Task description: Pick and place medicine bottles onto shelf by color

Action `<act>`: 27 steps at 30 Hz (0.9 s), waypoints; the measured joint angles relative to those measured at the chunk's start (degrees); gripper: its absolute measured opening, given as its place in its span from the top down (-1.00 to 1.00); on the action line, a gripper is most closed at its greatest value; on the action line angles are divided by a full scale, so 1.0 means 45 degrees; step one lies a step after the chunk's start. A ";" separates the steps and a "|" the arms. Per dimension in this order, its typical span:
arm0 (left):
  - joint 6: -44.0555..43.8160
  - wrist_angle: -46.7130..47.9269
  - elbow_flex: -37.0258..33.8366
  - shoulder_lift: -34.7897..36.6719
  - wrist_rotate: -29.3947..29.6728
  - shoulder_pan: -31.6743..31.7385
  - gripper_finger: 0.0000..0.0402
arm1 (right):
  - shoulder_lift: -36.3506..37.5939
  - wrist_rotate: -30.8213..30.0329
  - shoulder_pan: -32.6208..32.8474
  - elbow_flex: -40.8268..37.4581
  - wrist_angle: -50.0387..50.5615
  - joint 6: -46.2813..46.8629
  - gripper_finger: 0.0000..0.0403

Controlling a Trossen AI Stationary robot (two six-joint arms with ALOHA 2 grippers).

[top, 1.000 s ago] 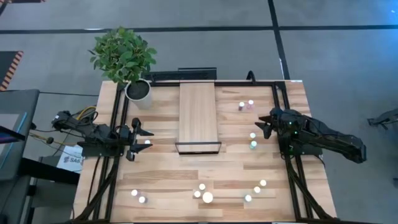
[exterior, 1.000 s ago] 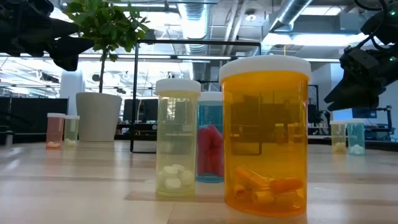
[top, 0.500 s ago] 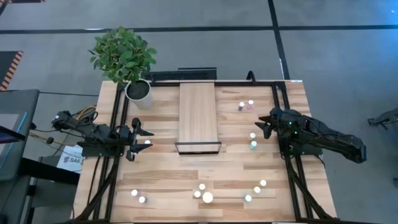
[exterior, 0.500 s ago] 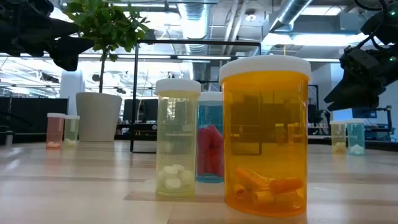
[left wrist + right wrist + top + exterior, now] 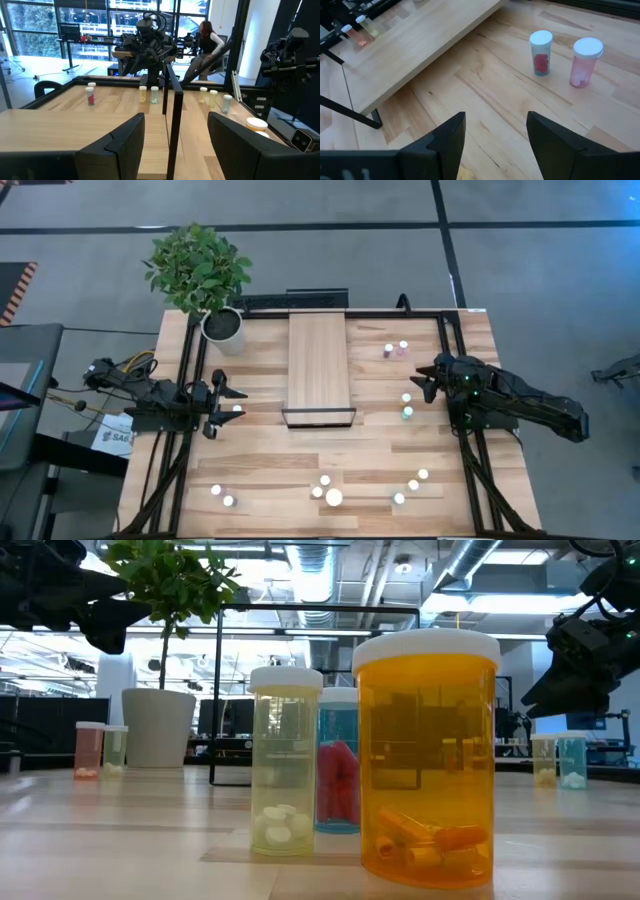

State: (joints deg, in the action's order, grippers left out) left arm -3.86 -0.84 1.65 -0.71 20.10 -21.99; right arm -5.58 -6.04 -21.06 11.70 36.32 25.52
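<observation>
The shelf [image 5: 320,365], a light-wood plank with a dark frame at its near end, lies mid-table. Small white-capped medicine bottles stand upright on the tabletop: two at the far right [image 5: 396,349], two by the right arm [image 5: 407,405], several along the near edge [image 5: 325,490]. The low view shows the big orange one [image 5: 428,755] beside a yellow one [image 5: 284,760] and a teal one [image 5: 340,765]. My left gripper [image 5: 238,404] hovers open at the table's left, a bottle cap [image 5: 257,122] just beside it. My right gripper [image 5: 424,383] hovers open at the right, facing a teal bottle [image 5: 540,52] and a pink bottle [image 5: 585,61].
A potted plant in a white pot [image 5: 222,325] stands at the far left corner. Dark frame rails [image 5: 190,380] run along both table sides under the arms. Bare wood [image 5: 300,450] lies between the shelf's near end and the near row of bottles.
</observation>
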 joint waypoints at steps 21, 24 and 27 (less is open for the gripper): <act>-0.7351 -0.0617 -0.0034 -0.0049 0.3980 0.0002 -0.02 | -0.0001 0.0000 -0.0004 -0.0003 -0.0001 0.0004 -0.16; -0.8858 -0.0274 -0.0029 -0.0051 0.4059 0.0002 -0.02 | -0.0001 0.0000 -0.0004 0.0000 0.0000 0.0003 -0.16; -0.8758 -0.0222 -0.0015 -0.0058 0.4412 0.0000 -0.02 | 0.0000 0.0000 -0.0004 -0.0003 -0.0004 0.0000 -0.16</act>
State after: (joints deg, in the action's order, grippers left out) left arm -43.27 -1.84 1.58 -0.97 39.95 -21.99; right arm -5.58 -6.04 -21.08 11.69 36.30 25.52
